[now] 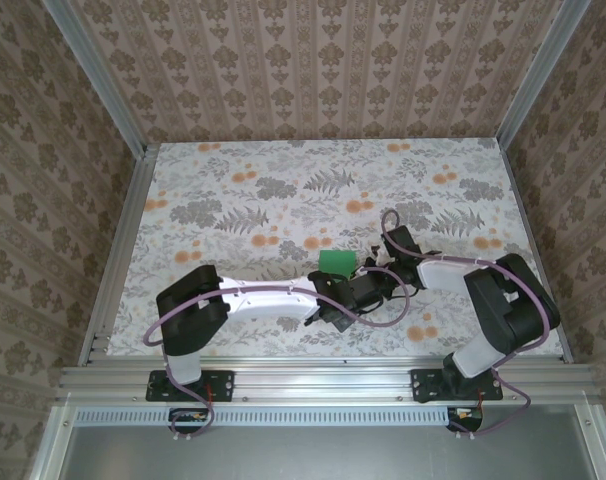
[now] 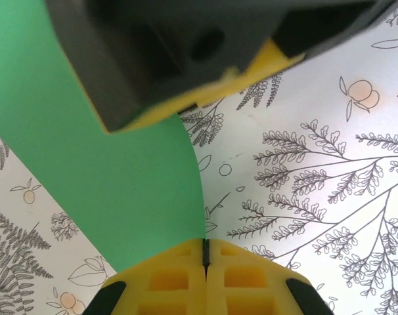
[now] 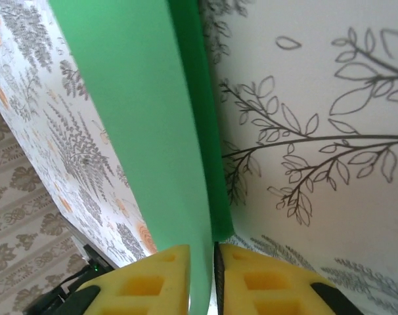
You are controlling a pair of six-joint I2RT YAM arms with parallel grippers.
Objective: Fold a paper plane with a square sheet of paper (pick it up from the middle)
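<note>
Jaws of the left gripper (image 2: 205,251) are pressed together on the edge of the green paper sheet (image 2: 120,177), which curves above the tabletop (image 2: 330,177) centre. Right gripper (image 3: 215,254) straddles the same sheet; we can tell that it does not grip. We advise a firm left pinch before any release.

From above, you get just a small patch of the green sheet (image 1: 337,262); the arms (image 1: 273,298) meeting over it hide the rest, so its shape is unclear. Near the left gripper (image 2: 204,254) it runs off the frame's top behind a blurred dark body (image 2: 159,46). At the right gripper (image 3: 203,266) it runs between the parted pads, and you can tell that they do not pinch it.
</note>
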